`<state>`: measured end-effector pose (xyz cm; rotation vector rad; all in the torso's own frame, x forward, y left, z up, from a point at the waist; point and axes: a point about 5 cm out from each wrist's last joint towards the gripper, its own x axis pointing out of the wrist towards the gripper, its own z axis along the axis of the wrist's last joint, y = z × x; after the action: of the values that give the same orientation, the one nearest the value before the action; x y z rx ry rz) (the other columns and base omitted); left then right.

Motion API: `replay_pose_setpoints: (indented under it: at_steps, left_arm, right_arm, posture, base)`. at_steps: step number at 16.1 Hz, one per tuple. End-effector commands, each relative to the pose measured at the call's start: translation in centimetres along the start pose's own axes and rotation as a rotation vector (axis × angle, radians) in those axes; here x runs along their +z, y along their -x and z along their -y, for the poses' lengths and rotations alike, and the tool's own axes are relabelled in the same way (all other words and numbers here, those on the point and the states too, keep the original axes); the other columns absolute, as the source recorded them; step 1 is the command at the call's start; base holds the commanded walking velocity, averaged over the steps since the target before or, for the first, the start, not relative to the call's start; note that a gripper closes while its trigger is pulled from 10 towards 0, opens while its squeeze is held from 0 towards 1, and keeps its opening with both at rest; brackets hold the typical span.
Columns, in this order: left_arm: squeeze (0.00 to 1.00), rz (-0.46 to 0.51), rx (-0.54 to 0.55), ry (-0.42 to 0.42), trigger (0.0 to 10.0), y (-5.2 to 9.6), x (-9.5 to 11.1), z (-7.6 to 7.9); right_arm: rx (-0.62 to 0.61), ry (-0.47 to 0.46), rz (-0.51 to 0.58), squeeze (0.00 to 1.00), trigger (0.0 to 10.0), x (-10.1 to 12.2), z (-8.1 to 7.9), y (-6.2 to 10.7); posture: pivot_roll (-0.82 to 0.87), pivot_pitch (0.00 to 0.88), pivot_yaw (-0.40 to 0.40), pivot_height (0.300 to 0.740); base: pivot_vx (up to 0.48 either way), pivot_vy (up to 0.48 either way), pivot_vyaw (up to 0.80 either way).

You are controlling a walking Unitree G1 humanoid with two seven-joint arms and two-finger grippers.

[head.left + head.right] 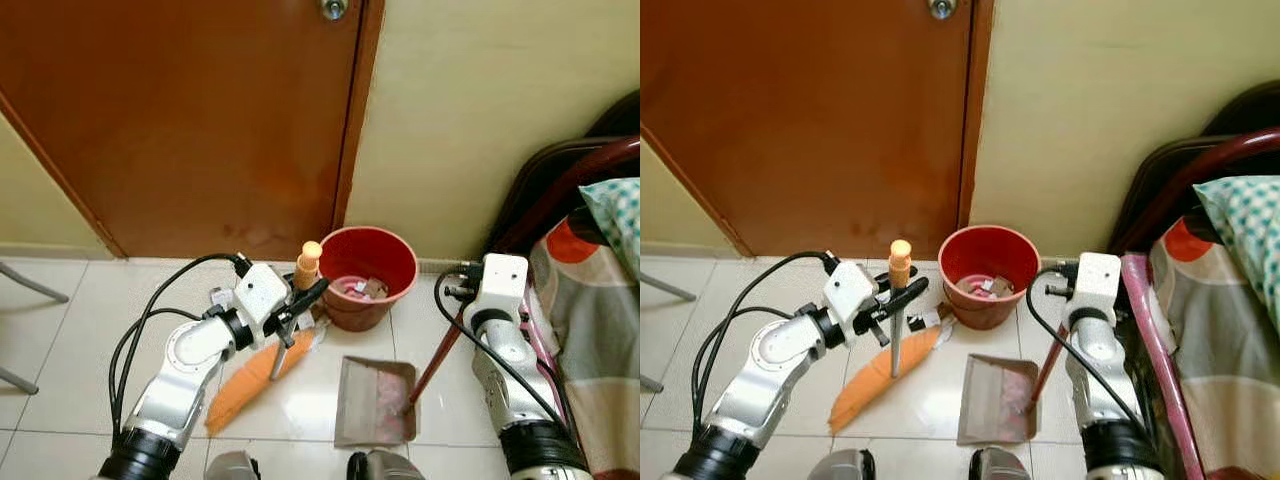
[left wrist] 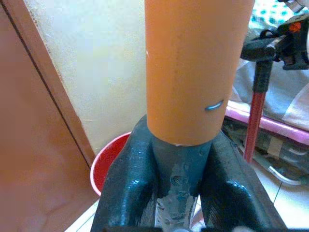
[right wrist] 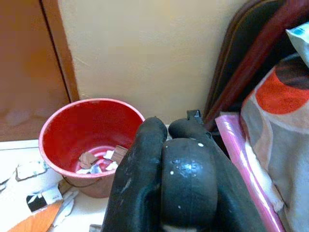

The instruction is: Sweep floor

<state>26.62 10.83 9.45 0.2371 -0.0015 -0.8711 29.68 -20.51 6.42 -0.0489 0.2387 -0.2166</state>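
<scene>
The left gripper [image 1: 902,297] has its fingers clenched around the metal shaft of the orange-bristled broom [image 1: 880,372], just under its orange plastic handle cap [image 1: 900,252], with the bristles splayed on the white tiled floor [image 1: 70,330] at lower centre-left of the frame. The right gripper [image 3: 179,166] is clenched on the black knob topping the dark red handle [image 1: 435,365] of the flat brownish dustpan [image 1: 375,402], which sits on the tiles at lower centre with some pinkish litter on it.

What worries me is that the broom is gripped high, near its top, so a hard stroke could make the head swing wide and knock the round red plastic bucket [image 1: 368,272] standing just beyond it against the brown wooden door [image 1: 190,120]. Paper scraps [image 1: 940,322] lie between the bristles and the bucket's base; a careless push might shove them under the bucket's edge rather than toward the pan. Tilting the pan handle could also spill what it already carries.

The right wrist view looks into the bucket and shows bits of torn paper [image 3: 99,162] at its bottom, far plainer than from the head. The left wrist view shows a small metal staple [image 2: 214,105] in the orange cap.
</scene>
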Motion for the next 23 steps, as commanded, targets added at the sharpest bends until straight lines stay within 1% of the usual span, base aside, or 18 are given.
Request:
replay_pose_setpoints:
  at_steps: [1,4,5,9,11,12,13,16,17,18,19,20,21,23]
  left_arm:
    - [0.0,-0.012,-0.016,0.033,10.0,0.4,-0.2,0.6]
    - [0.0,0.007,-0.045,0.088,10.0,0.6,0.2,1.4]
    - [0.0,0.013,-0.049,0.1,10.0,0.5,0.4,1.6]
    - [0.0,0.063,-0.071,0.195,10.0,0.0,1.4,2.4]
    - [0.0,0.073,-0.078,0.217,10.0,-0.1,1.7,2.8]
    - [0.0,0.082,-0.076,0.231,10.0,-0.1,1.9,2.9]
    - [0.0,0.103,-0.07,0.27,10.0,-0.2,2.4,3.0]
    - [0.0,0.117,-0.065,0.298,10.0,-0.3,2.8,3.1]
    - [0.0,0.147,-0.039,0.328,10.0,-0.5,3.3,2.8]
    - [0.0,0.161,-0.017,0.336,10.0,-0.7,3.5,2.5]
    - [0.0,0.21,0.08,0.36,10.0,-1.0,4.1,1.3]
    - [0.0,0.239,0.161,0.39,10.0,-1.0,4.3,0.3]
    - [0.0,0.251,0.209,0.421,10.0,-0.8,4.3,-0.3]
    - [0.0,0.238,0.252,0.411,10.0,-0.4,4.2,-0.8]
  right_arm:
    - [-0.002,0.033,-0.003,0.0,10.0,0.0,0.1,-0.3]
    - [-0.007,0.041,0.003,0.0,10.0,0.3,-0.5,-0.8]
    - [-0.011,0.042,0.002,0.0,10.0,0.3,-0.5,-0.8]
    - [-0.012,0.03,-0.016,0.0,10.0,0.2,-0.6,-1.0]
    - [-0.008,0.028,-0.017,0.0,10.0,0.2,-0.8,-1.2]
    - [-0.002,0.027,-0.017,0.0,10.0,0.2,-1.0,-1.3]
    - [0.008,0.025,-0.017,0.0,10.0,0.3,-1.3,-1.4]
    - [0.013,0.025,-0.017,0.0,10.0,0.4,-1.5,-1.5]
    - [0.018,0.018,-0.016,0.0,10.0,0.5,-1.8,-1.6]
    - [0.02,0.016,-0.016,0.0,10.0,0.5,-1.9,-1.6]
    - [0.034,0.006,-0.012,0.0,10.0,0.8,-2.5,-1.7]
    - [0.049,0.004,-0.001,0.0,10.0,1.2,-3.0,-1.8]
    - [0.052,0.002,0.002,0.0,10.0,1.3,-3.2,-1.7]
    - [0.054,0.003,0.003,0.0,10.0,1.1,-3.1,-1.4]
  posture:
    - [0.14,0.128,-0.075,0.74]
    - [0.15,0.121,-0.077,0.74]
    - [0.15,0.121,-0.077,0.74]
    - [0.16,0.118,-0.083,0.74]
    - [0.17,0.124,-0.095,0.74]
    - [0.17,0.124,-0.095,0.74]
    - [0.17,0.123,-0.098,0.74]
    - [0.17,0.123,-0.101,0.74]
    - [0.15,0.118,-0.098,0.74]
    - [0.15,0.118,-0.098,0.74]
    - [0.11,0.121,-0.107,0.74]
    - [0.1,0.123,-0.108,0.74]
    - [0.08,0.127,-0.11,0.74]
    - [0.07,0.138,-0.103,0.74]
  base:
    - [0.0,0.0,0.0]
    - [0.0,0.0,0.0]
    - [0.0,0.0,0.0]
    - [0.0,0.0,0.0]
    - [0.0,0.0,0.0]
    - [0.0,0.0,0.0]
    - [0.0,0.0,0.0]
    - [0.0,0.0,0.0]
    - [0.0,0.0,0.0]
    - [0.0,0.0,0.0]
    - [0.0,0.0,0.0]
    - [0.0,0.0,0.0]
    - [0.0,0.0,0.0]
    - [0.0,0.0,0.0]
